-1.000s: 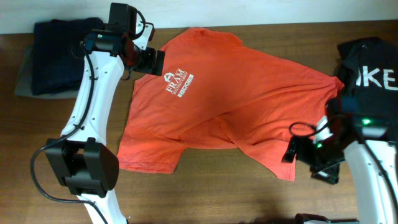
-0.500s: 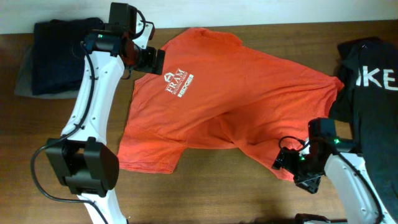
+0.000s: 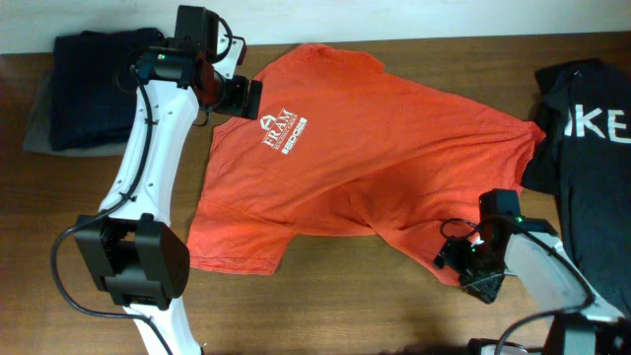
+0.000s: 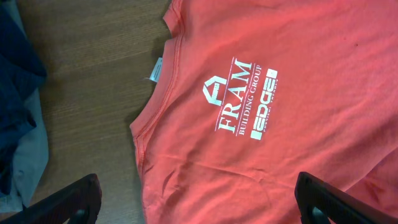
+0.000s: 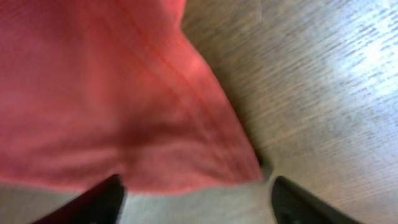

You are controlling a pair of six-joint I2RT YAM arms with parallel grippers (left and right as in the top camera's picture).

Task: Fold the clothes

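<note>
The clothes, an orange-red T-shirt (image 3: 365,148), lie spread on the wooden table with white "FRAM" lettering (image 3: 283,130) facing up. My left gripper (image 3: 242,96) hovers over the collar area, open. In the left wrist view its dark fingertips (image 4: 74,202) stand wide apart, with the lettering (image 4: 239,99) and the collar seam ahead. My right gripper (image 3: 455,258) is low at the shirt's near right corner. In the right wrist view that gripper (image 5: 202,202) is open and the corner of the shirt (image 5: 124,93) lies just ahead of the gap, not pinched.
A pile of dark navy clothes (image 3: 89,89) on a grey cloth (image 3: 37,118) sits at the back left, beside the left arm. A black garment with white letters (image 3: 592,128) lies at the right edge, touching the shirt's right side. Bare wood (image 3: 345,296) runs along the front.
The right arm has swung left and down from beside the black garment to the shirt's near right corner. The left arm has not moved.
</note>
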